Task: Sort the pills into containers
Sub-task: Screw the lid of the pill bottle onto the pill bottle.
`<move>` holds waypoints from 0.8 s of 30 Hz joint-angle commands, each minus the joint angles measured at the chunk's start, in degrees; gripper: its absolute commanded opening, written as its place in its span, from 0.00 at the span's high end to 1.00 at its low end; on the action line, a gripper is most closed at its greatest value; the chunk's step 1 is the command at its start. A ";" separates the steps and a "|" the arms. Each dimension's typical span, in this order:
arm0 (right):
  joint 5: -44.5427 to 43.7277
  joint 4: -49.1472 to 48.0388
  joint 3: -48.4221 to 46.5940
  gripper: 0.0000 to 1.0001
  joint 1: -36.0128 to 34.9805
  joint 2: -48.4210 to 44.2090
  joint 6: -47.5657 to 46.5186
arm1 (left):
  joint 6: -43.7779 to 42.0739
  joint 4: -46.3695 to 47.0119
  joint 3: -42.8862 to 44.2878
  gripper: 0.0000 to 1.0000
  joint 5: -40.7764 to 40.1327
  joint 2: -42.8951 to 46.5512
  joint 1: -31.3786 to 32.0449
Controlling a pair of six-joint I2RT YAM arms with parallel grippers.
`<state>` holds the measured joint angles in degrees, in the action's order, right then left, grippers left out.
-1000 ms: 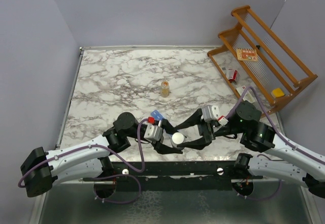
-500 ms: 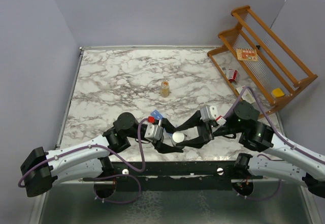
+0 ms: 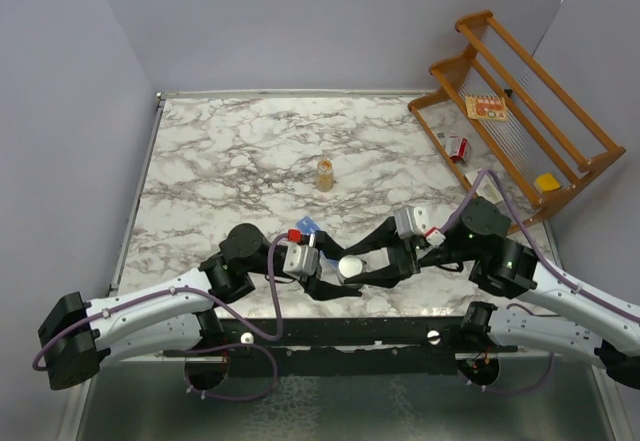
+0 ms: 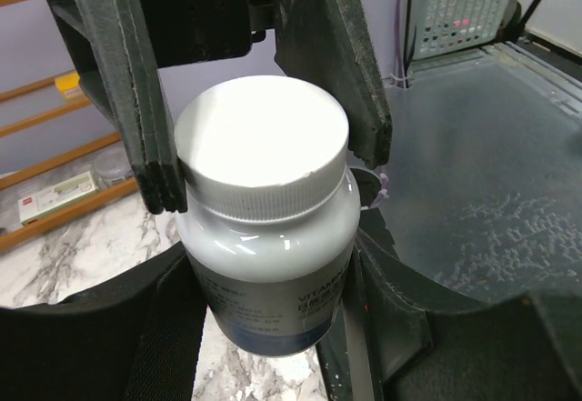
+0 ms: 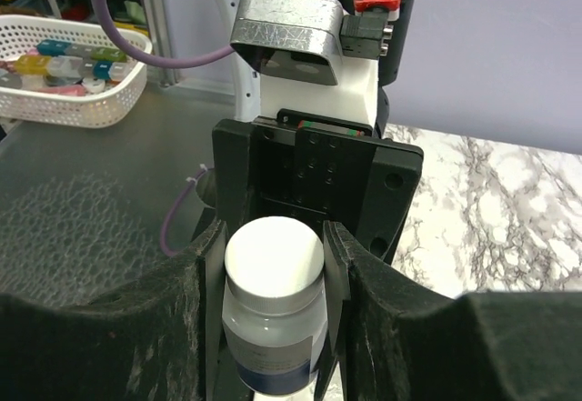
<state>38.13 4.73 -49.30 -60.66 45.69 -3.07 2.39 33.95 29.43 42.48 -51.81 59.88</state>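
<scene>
A grey pill bottle with a white cap (image 3: 348,265) is held upright in the air near the table's front edge. My left gripper (image 3: 330,281) is shut on the bottle's body (image 4: 264,265), its jaws on both sides of the label. My right gripper (image 3: 366,265) comes from the right and is shut on the white cap (image 5: 273,257), one finger on each side. The blue strip of containers (image 3: 308,227) shows only as a small corner behind my left wrist. No loose pills are visible.
A small amber bottle (image 3: 326,173) stands mid-table. A wooden rack (image 3: 520,111) with small boxes sits at the far right. A white basket (image 5: 73,65) with coloured items sits off the table. The front table edge is just below the grippers.
My right gripper has closed and its fingers now sit around the bottle's cap. The bottle and my left gripper have shifted slightly away from the front edge.
</scene>
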 commanded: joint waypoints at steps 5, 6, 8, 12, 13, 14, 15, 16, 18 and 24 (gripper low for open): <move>-4.77 3.49 0.47 0.77 -0.26 -0.13 -1.36 | -0.64 1.59 -0.78 1.00 -14.09 4.07 -0.11; -5.69 3.68 0.58 0.78 -0.26 0.00 -1.58 | -0.75 1.43 -0.79 1.00 -14.74 4.13 -0.09; -7.22 3.79 0.99 0.80 -0.33 0.37 -1.82 | -0.81 1.30 -0.80 1.00 -16.25 4.21 -0.11; -9.91 3.45 1.71 0.84 -0.33 1.40 -1.90 | -0.85 1.28 -0.69 1.00 -19.04 4.49 -0.11; -10.51 3.30 1.83 0.85 -0.33 1.66 -1.86 | -0.89 1.29 -0.61 1.00 -19.88 4.58 -0.11; -11.05 3.19 2.02 0.86 -0.33 1.93 -1.90 | -0.88 1.29 -0.56 1.00 -20.96 4.74 -0.11; -11.52 3.18 2.03 0.86 -0.29 2.21 -1.86 | -0.95 1.29 -0.52 1.00 -22.01 4.82 -0.11; -11.84 3.11 2.12 0.87 -0.27 2.53 -2.01 | -0.94 1.29 -0.44 1.00 -23.01 4.91 -0.11; -12.61 2.84 2.28 0.90 -0.27 3.28 -2.26 | -1.15 1.29 -0.23 1.00 -24.83 5.17 -0.11; -16.84 1.50 3.00 0.99 -0.29 5.17 -3.04 | -1.03 1.28 0.60 1.00 -29.15 5.96 -0.10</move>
<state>23.57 1.87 -48.97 -60.40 48.64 -5.63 1.28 29.30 28.32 21.28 -47.92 60.23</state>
